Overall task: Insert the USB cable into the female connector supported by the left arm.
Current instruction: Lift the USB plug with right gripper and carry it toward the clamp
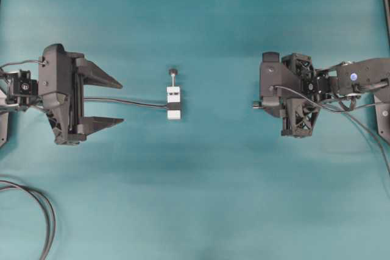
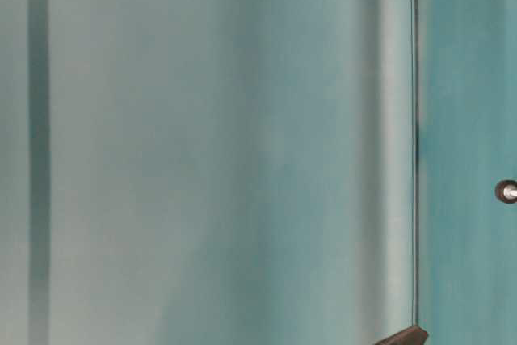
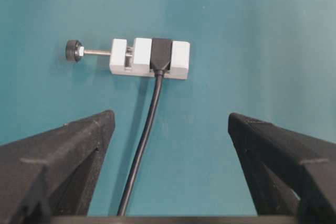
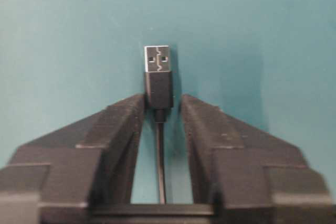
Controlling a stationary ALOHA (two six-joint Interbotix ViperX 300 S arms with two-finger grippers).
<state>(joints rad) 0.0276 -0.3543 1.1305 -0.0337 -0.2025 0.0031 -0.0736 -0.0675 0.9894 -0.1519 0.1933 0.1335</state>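
The female connector (image 3: 160, 55) is a black socket clamped in a small white block (image 1: 173, 103) with a black-knobbed screw (image 3: 74, 51); its dark cable (image 3: 147, 129) runs back between my left fingers. My left gripper (image 1: 122, 102) (image 3: 170, 118) stands wide open just left of the block, touching nothing. The USB cable's black plug (image 4: 158, 85) with its metal tip (image 4: 157, 59) lies on the cloth between my right fingers. My right gripper (image 4: 163, 99) (image 1: 263, 104) is narrowed around it: the left finger touches the plug, and a thin gap shows at the right finger.
A doubled loop of thicker dark cable (image 1: 42, 211) lies at the lower left of the teal cloth. Thin wires trail from the right arm (image 1: 353, 80) toward the right edge. The block and the plug tip (image 1: 256, 105) face each other across open cloth.
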